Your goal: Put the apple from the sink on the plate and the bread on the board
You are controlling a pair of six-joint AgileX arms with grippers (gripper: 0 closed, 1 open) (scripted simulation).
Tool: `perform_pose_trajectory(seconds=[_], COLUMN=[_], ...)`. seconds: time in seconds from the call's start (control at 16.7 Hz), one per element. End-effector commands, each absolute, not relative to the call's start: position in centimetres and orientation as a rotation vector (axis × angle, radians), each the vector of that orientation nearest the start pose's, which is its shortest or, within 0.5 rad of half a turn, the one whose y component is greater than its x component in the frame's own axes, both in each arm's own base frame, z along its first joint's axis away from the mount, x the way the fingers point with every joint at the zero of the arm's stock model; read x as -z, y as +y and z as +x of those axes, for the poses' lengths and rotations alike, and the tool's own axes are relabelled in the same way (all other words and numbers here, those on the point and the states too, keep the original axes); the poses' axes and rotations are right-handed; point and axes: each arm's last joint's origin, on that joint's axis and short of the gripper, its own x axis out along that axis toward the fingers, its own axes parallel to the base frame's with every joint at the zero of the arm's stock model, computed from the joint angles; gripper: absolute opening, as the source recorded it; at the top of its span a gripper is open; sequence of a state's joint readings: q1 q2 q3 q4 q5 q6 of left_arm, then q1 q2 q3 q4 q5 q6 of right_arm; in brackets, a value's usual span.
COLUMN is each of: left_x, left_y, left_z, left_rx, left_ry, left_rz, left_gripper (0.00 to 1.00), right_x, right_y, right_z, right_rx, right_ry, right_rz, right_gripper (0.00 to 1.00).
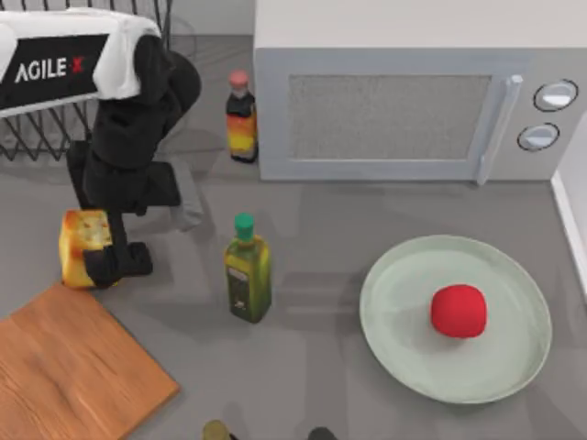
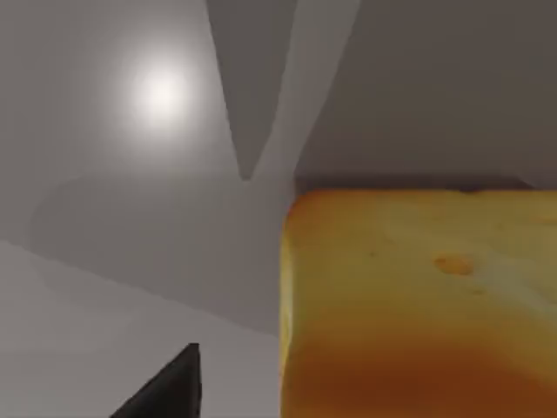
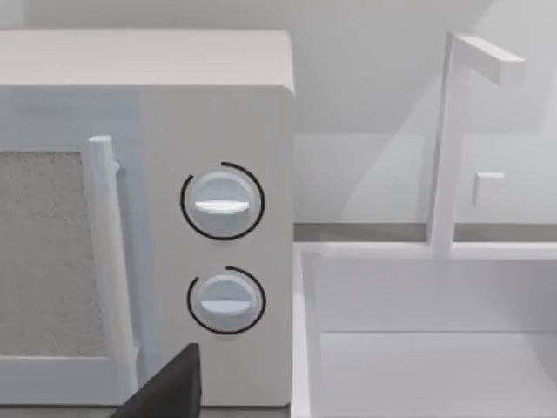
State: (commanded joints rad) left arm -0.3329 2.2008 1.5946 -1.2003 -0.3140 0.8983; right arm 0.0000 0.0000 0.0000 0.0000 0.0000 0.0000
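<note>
The golden-yellow bread (image 1: 83,240) stands on the grey table just beyond the far corner of the wooden board (image 1: 73,371). My left gripper (image 1: 103,266) is down at the bread and open. One dark finger (image 1: 124,261) is on the bread's right side. In the left wrist view the bread (image 2: 418,305) looms close, with a gap between it and the fingertip (image 2: 170,392). The red apple (image 1: 458,311) lies on the mint-green plate (image 1: 394,302) at the right. The sink (image 3: 435,366) is seen from the right wrist, past one fingertip (image 3: 170,392) of the open right gripper.
A green-capped oil bottle (image 1: 248,275) stands between the bread and the plate. A red-capped sauce bottle (image 1: 241,119) stands by the microwave (image 1: 394,110) at the back. A wire rack (image 1: 37,137) is at the back left. A white tap (image 3: 452,131) rises behind the sink.
</note>
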Motion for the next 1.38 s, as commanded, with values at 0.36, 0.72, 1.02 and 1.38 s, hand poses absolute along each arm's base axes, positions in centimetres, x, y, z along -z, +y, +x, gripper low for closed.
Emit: perform_pose_trajectory(seconds=[0.36, 0.72, 1.02, 1.38], left_x=[-11.14, -11.14, -11.14, -11.14], left_y=[-10.82, -10.82, -10.82, -10.82], left_z=[37.35, 37.35, 37.35, 37.35], left_rx=[0.811, 0.811, 0.811, 0.811], left_ry=[1.662, 1.662, 1.662, 1.662], left_rz=[1.219, 1.219, 1.219, 1.219], left_gripper=[1.0, 0.62, 0.25, 0.0], right_x=[-16.0, -16.0, -16.0, -16.0], right_y=[-0.12, -0.12, -0.12, -0.12], right_z=[10.57, 10.57, 10.57, 10.57], right_rx=[0.0, 0.0, 0.0, 0.0], right_ry=[0.0, 0.0, 0.0, 0.0], right_rz=[0.0, 0.0, 0.0, 0.0], right_gripper=[1.0, 1.0, 1.0, 1.0])
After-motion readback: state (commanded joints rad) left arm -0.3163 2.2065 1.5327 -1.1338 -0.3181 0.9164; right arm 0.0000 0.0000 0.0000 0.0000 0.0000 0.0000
